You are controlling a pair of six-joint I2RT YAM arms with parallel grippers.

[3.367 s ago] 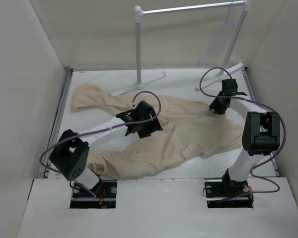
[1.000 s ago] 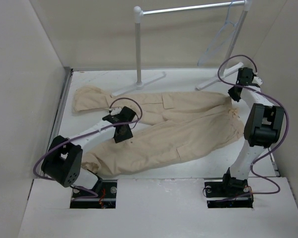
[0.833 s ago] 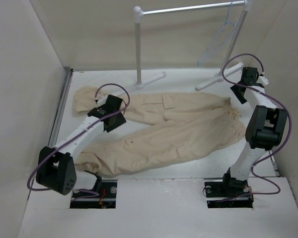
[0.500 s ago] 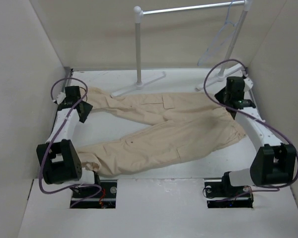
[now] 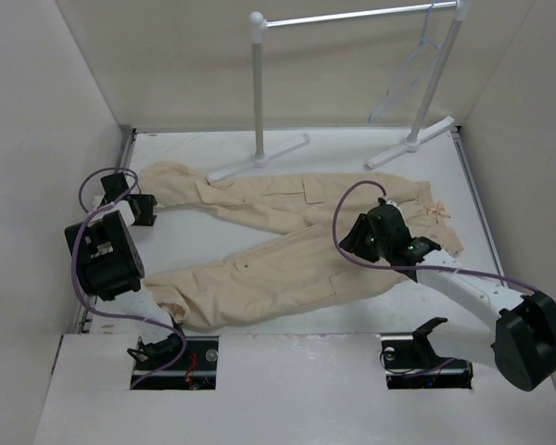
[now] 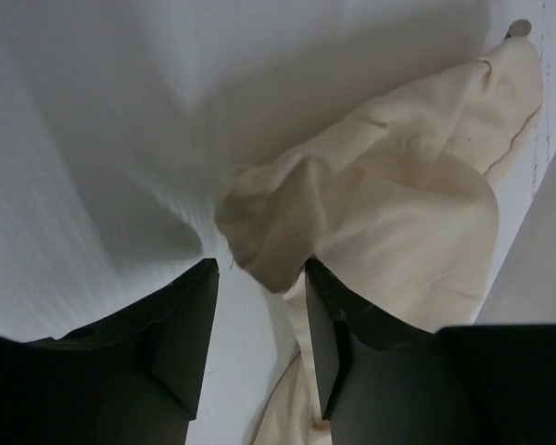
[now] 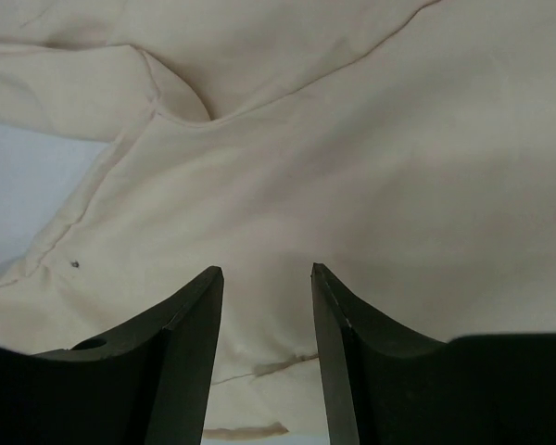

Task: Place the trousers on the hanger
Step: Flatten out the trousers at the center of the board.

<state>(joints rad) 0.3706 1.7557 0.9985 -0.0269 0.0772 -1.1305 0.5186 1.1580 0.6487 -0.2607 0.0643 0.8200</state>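
The beige trousers (image 5: 296,241) lie flat on the white table, waist at the right, two legs running left. The pale hanger (image 5: 410,74) hangs on the rack bar at the back right. My left gripper (image 5: 146,211) is open at the far left, at the cuff of the far leg (image 6: 371,195); the cuff's folded end lies at the gap between its fingers. My right gripper (image 5: 352,243) is open and empty, low over the trousers near the waist, with cloth (image 7: 352,139) filling its view.
A white tubular rack with a metal bar (image 5: 352,15) stands at the back; its post (image 5: 257,88) and feet (image 5: 259,156) reach the far leg. White walls close in left, right and back. The near leg's cuff (image 5: 167,301) lies close to the left arm's base.
The trousers were already spread out and are now smoother. My left gripper swept left to the far cuff. My right gripper left the back right corner and moved toward the front left, rising a little over the trousers.
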